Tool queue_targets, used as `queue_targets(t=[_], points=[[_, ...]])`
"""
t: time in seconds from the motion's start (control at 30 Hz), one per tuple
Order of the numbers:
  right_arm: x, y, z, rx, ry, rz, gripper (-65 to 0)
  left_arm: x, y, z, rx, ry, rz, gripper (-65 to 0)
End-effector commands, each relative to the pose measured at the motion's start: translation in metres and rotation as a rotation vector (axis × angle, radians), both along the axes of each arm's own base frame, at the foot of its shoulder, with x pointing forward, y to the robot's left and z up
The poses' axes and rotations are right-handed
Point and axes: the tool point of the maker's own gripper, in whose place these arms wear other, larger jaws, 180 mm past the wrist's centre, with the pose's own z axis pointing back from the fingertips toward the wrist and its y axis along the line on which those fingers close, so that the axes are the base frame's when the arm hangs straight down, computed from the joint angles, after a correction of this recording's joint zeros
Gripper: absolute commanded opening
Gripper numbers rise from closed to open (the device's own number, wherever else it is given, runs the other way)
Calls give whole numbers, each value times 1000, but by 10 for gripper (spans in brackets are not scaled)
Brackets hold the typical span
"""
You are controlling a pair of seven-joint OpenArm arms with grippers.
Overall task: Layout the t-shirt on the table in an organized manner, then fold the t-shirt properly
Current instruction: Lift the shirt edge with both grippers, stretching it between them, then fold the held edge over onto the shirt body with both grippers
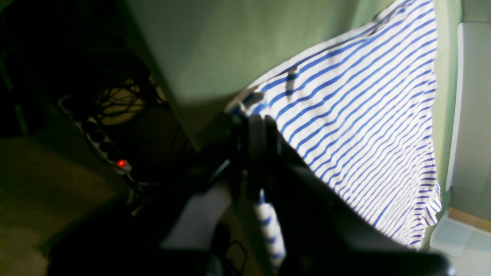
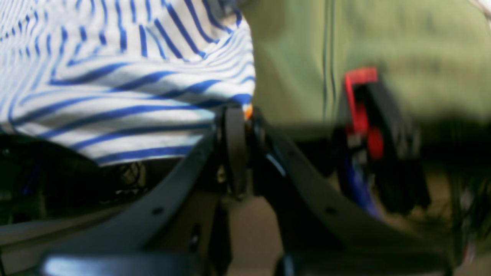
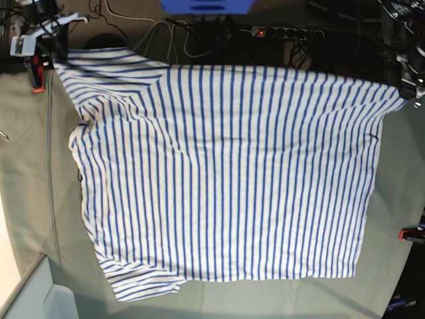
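The t-shirt (image 3: pixel 226 173), white with blue stripes, lies spread over most of the table (image 3: pixel 26 173), its far edge stretched along the table's back edge. My right gripper (image 3: pixel 54 58) is shut on the shirt's far left corner; the right wrist view shows striped cloth (image 2: pixel 115 96) pinched at the closed right gripper (image 2: pixel 243 115). My left gripper (image 3: pixel 406 94) holds the far right corner. In the left wrist view, the left gripper (image 1: pixel 255 126) is shut on the hem, and the shirt (image 1: pixel 364 115) runs away over the table (image 1: pixel 199 50).
Red clips sit at the table's edges (image 3: pixel 36 76) (image 3: pixel 412 234), one close to my right gripper (image 2: pixel 360 99). Behind the table lie a power strip (image 3: pixel 285 31) and tangled cables (image 1: pixel 115 103). A blue object (image 3: pixel 206 5) stands at the back.
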Motion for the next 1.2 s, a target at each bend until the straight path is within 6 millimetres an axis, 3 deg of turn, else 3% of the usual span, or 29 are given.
queue_targets(t=[0.0,0.23,0.57,0.77,0.9,1.17], points=[[-2,-3,10,-4,-35,1,-650,1,9,11,34,-20,3,-650],[-21,-13,11,-13,-23,-107,-650,-1,9,11,37,-17,2,-650],[-18,-16,14,-13,-35,-116,-650,0,13,15,52,-20,-2,-650],[12,-1,17,18,-106,-79,-650,10,13,20,54,-46,-2,-650],[32,-2,24,13,-160,-78,-650,19,13,22,55,-64,-1,-650],[76,-5,40,-3,-271,-52,-650,55,18,43,60,-153,-8,-650]])
